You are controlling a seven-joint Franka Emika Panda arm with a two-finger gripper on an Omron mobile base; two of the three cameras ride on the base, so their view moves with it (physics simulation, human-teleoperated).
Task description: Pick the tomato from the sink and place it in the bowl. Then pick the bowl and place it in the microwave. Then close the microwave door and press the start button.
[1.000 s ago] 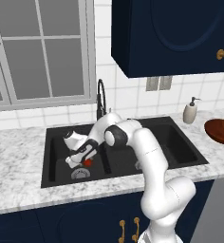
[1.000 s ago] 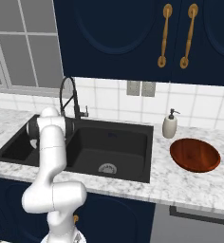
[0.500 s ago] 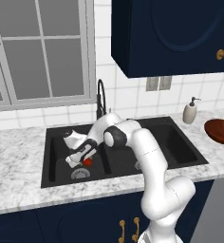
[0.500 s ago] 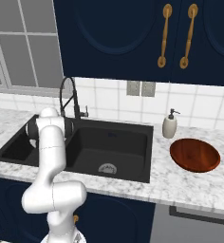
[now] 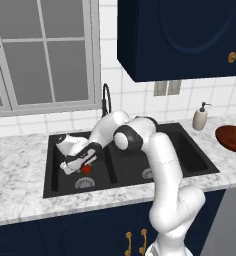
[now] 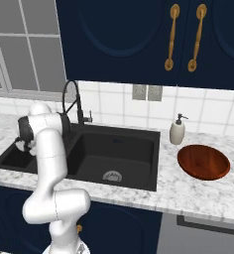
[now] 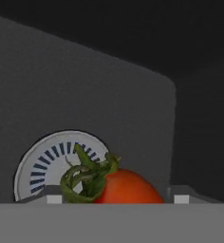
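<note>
The small red tomato (image 5: pixel 85 169) (image 7: pixel 128 190) lies in the left basin of the black sink (image 5: pixel 127 186) (image 6: pixel 114 149), just beside the round silver drain (image 7: pixel 52 163). My gripper (image 5: pixel 83 168) (image 7: pixel 117 199) reaches down into that basin, and its two fingertips stand against the tomato's sides, shut on it. The tomato rests low, near the basin floor. The reddish-brown bowl (image 5: pixel 233 138) (image 6: pixel 203 162) sits on the marble counter to the right of the sink, with nothing in it. The microwave and the microwave door are out of view.
A dark gooseneck faucet (image 5: pixel 106 98) (image 6: pixel 72 97) rises behind the sink's divider, close to my arm. A white soap dispenser (image 5: pixel 200 117) (image 6: pixel 177 132) stands between sink and bowl. Dark blue wall cabinets hang above the counter.
The fingers have closed in on the tomato's sides. The arm has shifted, and the tomato has moved a little to the left.
</note>
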